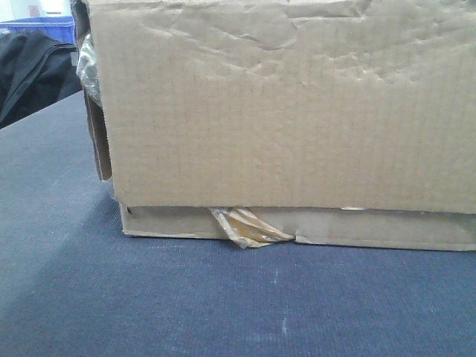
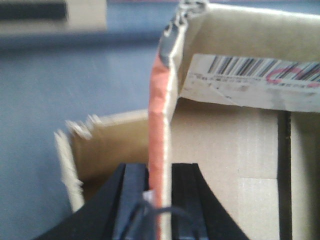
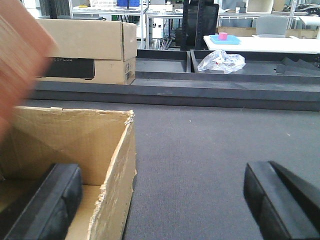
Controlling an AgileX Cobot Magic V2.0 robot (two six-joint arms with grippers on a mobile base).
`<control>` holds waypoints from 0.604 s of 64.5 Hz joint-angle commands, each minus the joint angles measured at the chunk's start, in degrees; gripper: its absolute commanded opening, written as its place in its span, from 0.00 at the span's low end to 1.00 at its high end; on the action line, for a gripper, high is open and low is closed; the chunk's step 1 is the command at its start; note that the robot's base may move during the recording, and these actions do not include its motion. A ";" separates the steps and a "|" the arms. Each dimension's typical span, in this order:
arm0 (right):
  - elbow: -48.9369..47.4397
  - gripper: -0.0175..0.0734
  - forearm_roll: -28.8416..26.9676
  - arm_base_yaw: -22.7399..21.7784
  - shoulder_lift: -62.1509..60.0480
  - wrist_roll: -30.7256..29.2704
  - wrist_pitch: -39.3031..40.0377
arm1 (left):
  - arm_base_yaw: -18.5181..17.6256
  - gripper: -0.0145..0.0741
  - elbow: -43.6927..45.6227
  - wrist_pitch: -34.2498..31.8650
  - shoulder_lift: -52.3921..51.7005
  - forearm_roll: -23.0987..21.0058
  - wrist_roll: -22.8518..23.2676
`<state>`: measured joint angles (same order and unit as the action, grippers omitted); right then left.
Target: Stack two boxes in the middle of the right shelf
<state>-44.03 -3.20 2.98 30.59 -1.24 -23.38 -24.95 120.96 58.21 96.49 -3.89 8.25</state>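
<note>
While the left fingers (image 2: 131,200) are pressed onto an upright flap (image 2: 159,125) of the box (image 2: 235,160), pinching its orange-edged cardboard at six o'clock of the left wrist view, the right fingers (image 3: 47,202) are spread wide and hold nothing. One right finger sits inside the box's open top at seven o'clock and the other hangs over bare tabletop (image 3: 200,150) at five o'clock, with the torn wall (image 3: 116,170) between them.

From the front camera the box fills the view from nine round to three o'clock. It rests on the tabletop with its upper face creased, and yellowish tape (image 1: 249,227) peels from the low flap edge at six o'clock. In the right wrist view a printed carton (image 3: 82,50) stands far off at eleven o'clock and a plastic bag (image 3: 221,61) lies near one o'clock. The box is still on the tabletop, so the lift looks not yet begun.

The weak point, as I judge it, is the grip: one thin flap carries the load. If the box is raised this way the flap may fold or tear, letting the box swing or drop. If the right fingers close off the wall, the box could twist. The loose tape could also let the bottom sag.
</note>
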 commanded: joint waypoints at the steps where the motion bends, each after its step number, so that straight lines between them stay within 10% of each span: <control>1: -0.34 0.81 0.43 0.08 0.20 0.03 0.57 | -0.43 0.04 0.36 -1.76 3.52 0.10 2.31; 30: -0.34 0.81 0.43 0.08 0.20 0.03 0.57 | -0.43 0.05 0.36 -0.70 10.82 -1.38 2.44; 39: -0.34 0.81 0.43 0.02 0.20 0.03 0.71 | -0.43 0.28 0.36 -0.58 10.72 -1.52 2.44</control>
<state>-44.03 -3.20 2.98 30.59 -1.24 -23.38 -25.11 120.75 58.41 107.86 -4.17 9.99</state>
